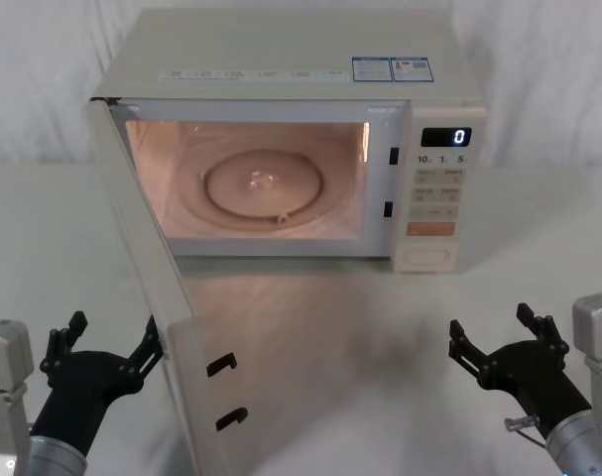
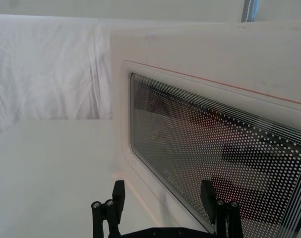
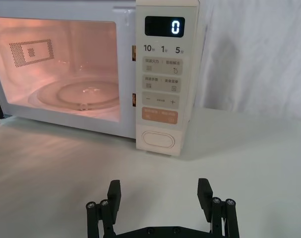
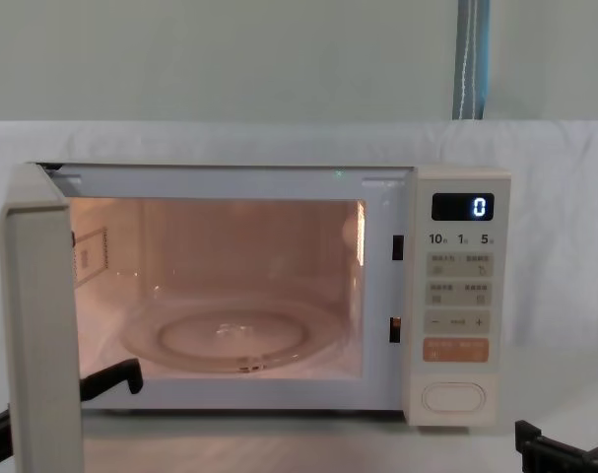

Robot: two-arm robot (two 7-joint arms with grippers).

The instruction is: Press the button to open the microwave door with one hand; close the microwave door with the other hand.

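The cream microwave (image 1: 281, 59) stands at the back of the table, cavity lit. Its door (image 1: 147, 268) hangs wide open on the left hinge, free edge toward me. The oval button (image 1: 427, 257) sits at the bottom of the control panel and also shows in the right wrist view (image 3: 158, 139). My left gripper (image 1: 115, 332) is open, low on the left, against the door's outer side near its free edge. The left wrist view has the door's dark window (image 2: 214, 148) just ahead of that gripper (image 2: 162, 191). My right gripper (image 1: 491, 324) is open and empty, low on the right, well short of the button.
The display (image 1: 446, 137) reads 0. A glass turntable (image 1: 266, 188) lies inside the cavity. Two black latch hooks (image 1: 226, 392) stick out of the door's inner face. White table (image 1: 380, 347) stretches between the oven and my right gripper; a white cloth hangs behind.
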